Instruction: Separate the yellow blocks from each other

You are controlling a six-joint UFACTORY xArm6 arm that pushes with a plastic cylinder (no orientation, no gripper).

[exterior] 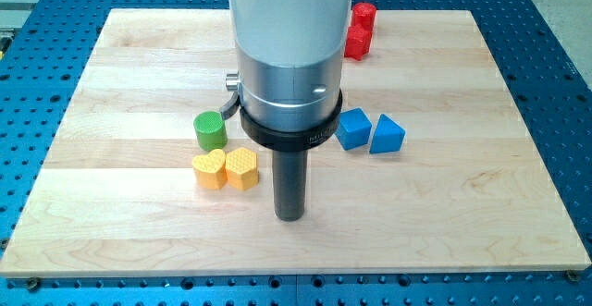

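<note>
Two yellow blocks lie side by side and touching, left of the board's middle: a yellow block with a lobed top [210,169] on the view's left and a yellow hexagon block [242,167] on its right. My tip [289,215] rests on the board just right of and slightly below the hexagon block, a small gap away. A green cylinder [210,130] stands just above the left yellow block.
A blue block [352,128] and a blue triangular block [387,134] sit together right of the arm. Two red blocks [360,30] stand stacked in line near the board's top edge. The wooden board [111,232] lies on a blue perforated table.
</note>
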